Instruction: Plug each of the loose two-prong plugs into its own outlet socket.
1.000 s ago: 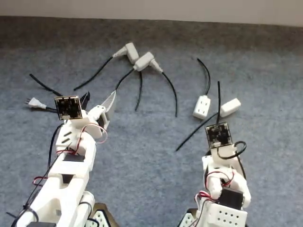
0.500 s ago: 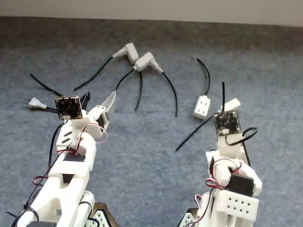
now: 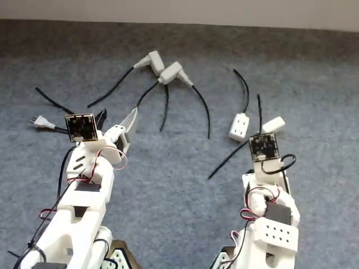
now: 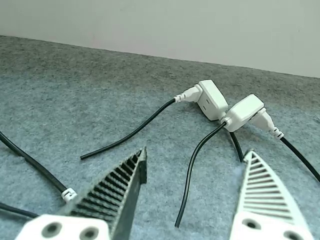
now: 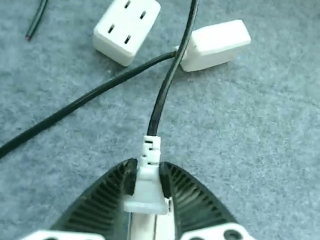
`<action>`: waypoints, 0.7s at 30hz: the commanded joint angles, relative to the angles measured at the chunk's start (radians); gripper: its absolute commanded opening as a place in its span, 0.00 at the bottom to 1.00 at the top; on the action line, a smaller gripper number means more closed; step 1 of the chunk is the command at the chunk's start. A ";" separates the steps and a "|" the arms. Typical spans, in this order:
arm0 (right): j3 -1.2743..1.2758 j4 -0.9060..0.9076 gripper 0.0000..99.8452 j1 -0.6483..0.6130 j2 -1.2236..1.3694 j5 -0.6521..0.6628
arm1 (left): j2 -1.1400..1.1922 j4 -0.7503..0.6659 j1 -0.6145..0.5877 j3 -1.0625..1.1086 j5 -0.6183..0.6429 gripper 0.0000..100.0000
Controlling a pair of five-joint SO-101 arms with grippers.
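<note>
The right gripper (image 5: 148,166) is closed on a white plug (image 5: 145,197), pinching its flat sides. The black cord (image 5: 167,85) runs straight out past the fingertips, and the prongs are hidden. The plug looks light, hard and smooth, so a hold across the flat body suits it, though it may twist when pushed home. The cord seems springy enough to lever the plug sideways. Ahead of this gripper lie an outlet block (image 5: 127,30), slots up, and a second block (image 5: 215,44) touching the cord. Both look small and loose on the surface (image 5: 260,125), and are likely to slide unless braced. The left gripper (image 4: 195,155) is spread wide and holds nothing, with two white cord ends (image 4: 210,99) lying ahead of it.
</note>
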 commanded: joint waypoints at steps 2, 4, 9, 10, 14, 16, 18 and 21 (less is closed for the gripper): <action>0.001 -0.035 0.01 0.067 0.002 0.017 | -0.012 -0.006 -0.010 -0.004 0.008 0.29; -0.002 -0.042 0.01 0.085 0.002 0.017 | -0.012 -0.006 -0.010 -0.004 0.008 0.29; -0.058 -0.038 0.01 0.094 0.005 0.017 | -0.012 -0.006 -0.010 -0.004 0.008 0.29; -0.074 -0.025 0.01 0.093 0.005 0.017 | -0.012 -0.006 -0.010 -0.004 0.008 0.29; -0.162 0.059 0.01 0.071 0.005 0.015 | -0.012 -0.006 -0.010 -0.004 0.008 0.29; -0.205 0.094 0.01 0.062 0.007 0.015 | -0.012 -0.006 -0.010 -0.004 0.008 0.29; -0.240 0.125 0.01 0.058 0.024 0.015 | -0.012 -0.006 -0.010 -0.004 0.008 0.29; -0.328 0.143 0.01 0.059 0.125 0.015 | -0.012 -0.006 -0.010 -0.004 0.008 0.29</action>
